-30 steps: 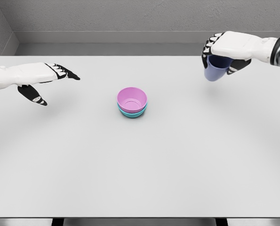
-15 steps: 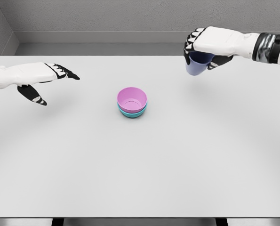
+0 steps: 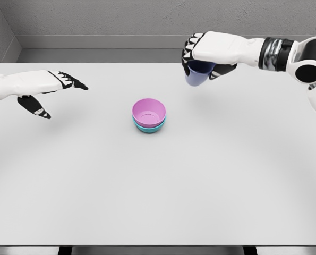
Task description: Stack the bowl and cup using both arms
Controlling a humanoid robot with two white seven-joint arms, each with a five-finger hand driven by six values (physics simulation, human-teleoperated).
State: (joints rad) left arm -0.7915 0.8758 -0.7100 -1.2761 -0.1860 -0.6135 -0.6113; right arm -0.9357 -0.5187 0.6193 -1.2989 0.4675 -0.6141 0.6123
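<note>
Blue cup (image 3: 197, 73) held aloft; pink bowl (image 3: 148, 111) nested in teal bowl (image 3: 148, 127).

one bowl (image 3: 148, 110) sits nested in another bowl (image 3: 148, 127) at mid-desk (image 3: 158, 191). my right hand (image 3: 211, 50) holds the cup (image 3: 196, 73) behind-right of them; my left hand (image 3: 41, 87) hovers far left.

I see only the stacked bowls (image 3: 149, 115) standing on the surface (image 3: 158, 186), at frame centre. My left hand (image 3: 38, 87) blocks the left edge; my right hand (image 3: 213, 50), with the cup (image 3: 196, 73), fills the upper right.
</note>
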